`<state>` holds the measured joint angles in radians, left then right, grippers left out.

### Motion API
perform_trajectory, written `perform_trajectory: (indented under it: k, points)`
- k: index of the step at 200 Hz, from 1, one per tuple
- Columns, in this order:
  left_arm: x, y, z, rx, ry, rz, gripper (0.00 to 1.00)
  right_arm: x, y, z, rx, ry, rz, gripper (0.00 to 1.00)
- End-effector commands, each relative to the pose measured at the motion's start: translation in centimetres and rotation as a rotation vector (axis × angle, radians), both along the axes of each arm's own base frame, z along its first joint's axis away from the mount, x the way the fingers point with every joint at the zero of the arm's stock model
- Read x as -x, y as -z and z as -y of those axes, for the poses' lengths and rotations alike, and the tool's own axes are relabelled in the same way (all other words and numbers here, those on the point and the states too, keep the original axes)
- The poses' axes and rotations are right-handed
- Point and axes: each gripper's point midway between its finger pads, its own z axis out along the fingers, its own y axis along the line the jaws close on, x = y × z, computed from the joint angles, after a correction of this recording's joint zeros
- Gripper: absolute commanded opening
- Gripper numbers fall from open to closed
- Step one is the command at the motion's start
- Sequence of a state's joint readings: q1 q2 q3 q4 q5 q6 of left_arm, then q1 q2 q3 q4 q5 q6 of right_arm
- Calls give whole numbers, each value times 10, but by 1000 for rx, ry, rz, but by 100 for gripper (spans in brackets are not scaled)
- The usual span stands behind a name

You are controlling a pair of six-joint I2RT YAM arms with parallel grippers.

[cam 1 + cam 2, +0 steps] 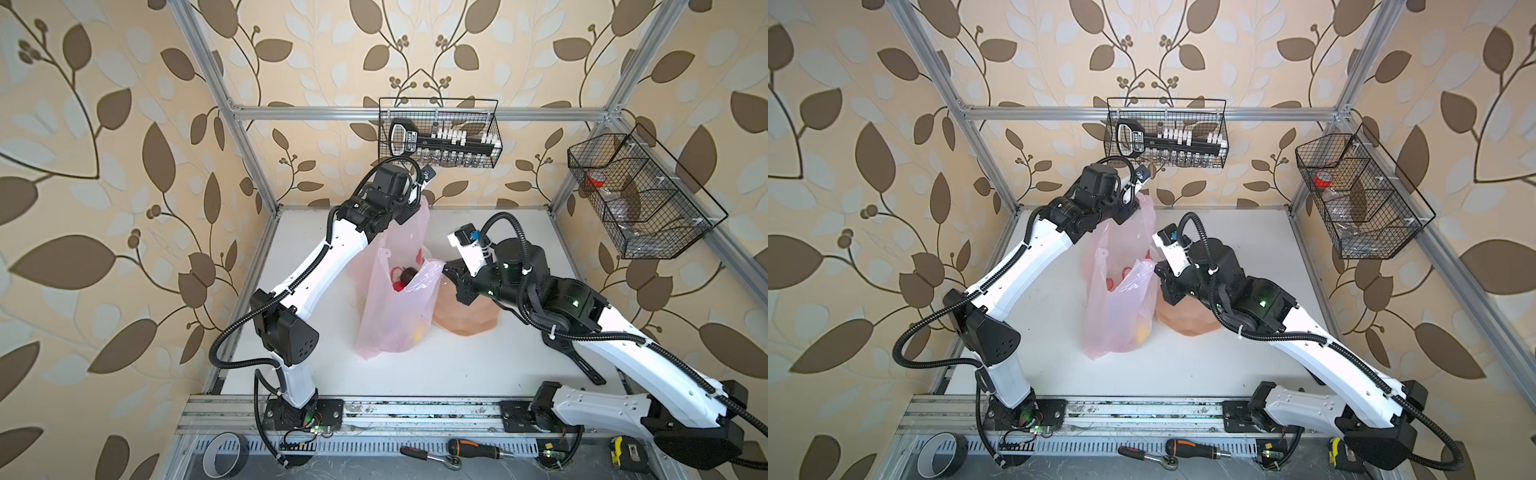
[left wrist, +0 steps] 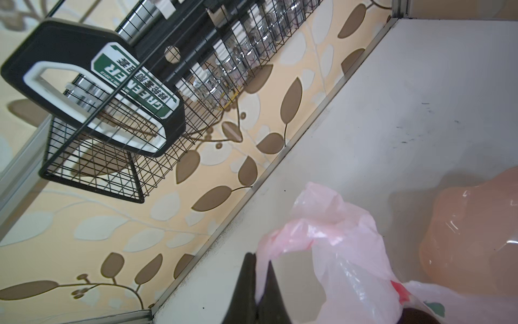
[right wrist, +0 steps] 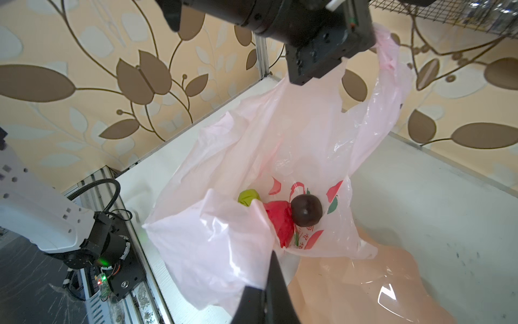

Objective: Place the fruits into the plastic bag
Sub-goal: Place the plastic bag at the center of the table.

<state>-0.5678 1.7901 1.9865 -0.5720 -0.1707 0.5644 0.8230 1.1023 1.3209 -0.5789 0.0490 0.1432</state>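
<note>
Label (image 2: 134, 84) GREENER on black holder (image 2: 70, 36), plastic bag (image 3: 210, 238) print unreadable

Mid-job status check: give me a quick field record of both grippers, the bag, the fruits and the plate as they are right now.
left gripper: shut on the plastic bag, at its upper handle, raised high
right gripper: shut on the plastic bag's opposite edge, equally high, next to the plate
plastic bag: mouth spread open between the grippers, bottom on the table
fruits seen inside: dark brown fruit, red fruit, green fruit
plate: visible part bare; the rest is hidden under the right arm
</note>
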Motion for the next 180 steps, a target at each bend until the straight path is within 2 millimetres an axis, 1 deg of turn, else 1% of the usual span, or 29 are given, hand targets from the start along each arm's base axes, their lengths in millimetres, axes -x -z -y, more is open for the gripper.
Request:
perform_trajectory:
  k: [1,28,57,63,65,68,79,92,96,110,117,126,132,145,165,180]
  points:
    - [15,-50,-9,102,1,79,0,4,-24,8,-17,-11,67,0]
    - [19,-38,-11,103,-3,51,0,6,-7,7,-4,-17,28,0]
    - [27,-30,-15,128,-12,28,0,9,3,10,-21,-11,17,0]
    - [29,-28,-15,136,-10,23,0,10,0,11,-32,-12,23,0]
    - [30,-27,-15,139,-8,20,0,10,8,11,-22,-13,11,0]
    - [31,-26,-15,143,-6,19,2,11,12,10,-18,-14,5,0]
    - [33,-23,-16,150,-8,14,17,12,18,10,-18,-18,-8,0]
    - [37,-23,-17,164,-10,5,26,13,27,8,-10,-30,-28,0]
    - [37,-24,-17,171,-11,3,30,14,28,8,-10,-33,-32,1]
    - [40,-27,-18,199,-17,-5,58,15,35,7,-7,-34,-46,4]
    - [41,-30,-18,216,-19,-6,67,14,37,7,-9,-31,-51,5]
    - [43,-33,-19,235,-24,-9,77,15,39,8,-10,-30,-57,8]
    - [45,-35,-19,251,-29,-13,82,15,41,8,-9,-30,-60,11]
    - [48,-38,-21,282,-41,-27,88,16,43,9,-9,-26,-66,22]
    - [55,-47,-23,318,-51,-52,98,16,44,13,-8,-12,-67,30]
    - [61,-59,-27,348,-60,-53,99,17,43,17,-12,-4,-67,35]
